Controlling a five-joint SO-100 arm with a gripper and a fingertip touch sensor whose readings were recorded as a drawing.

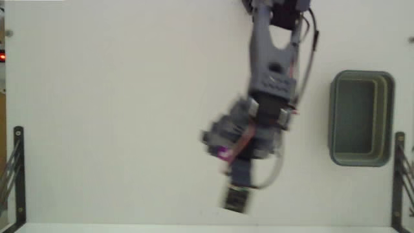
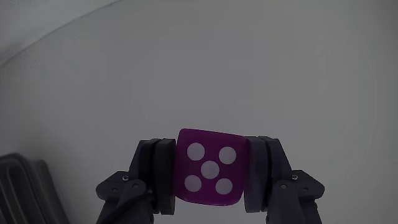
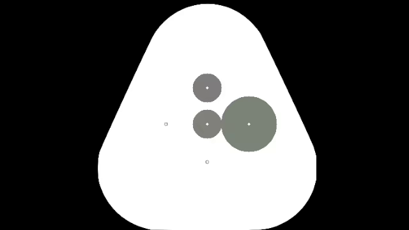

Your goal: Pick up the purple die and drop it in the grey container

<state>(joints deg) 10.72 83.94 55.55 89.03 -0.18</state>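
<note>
In the wrist view the purple die (image 2: 210, 167) shows its five-pip face, clamped between the two dark fingers (image 2: 157, 177) of my gripper (image 2: 210, 177), which is shut on it above the pale table. The fixed view shows the die (image 1: 224, 153) as a small magenta spot at my gripper (image 1: 223, 152), near the middle of the table. The grey container (image 1: 361, 118), a grey-green rounded tub, stands at the right side of the fixed view, well to the right of the gripper. It looks empty.
The grey arm (image 1: 272, 65) reaches down from the top edge in the fixed view. Black metal brackets stand at the lower left (image 1: 18, 175) and lower right (image 1: 398, 175) corners. A dark ribbed object (image 2: 25, 186) shows at the wrist view's lower left.
</note>
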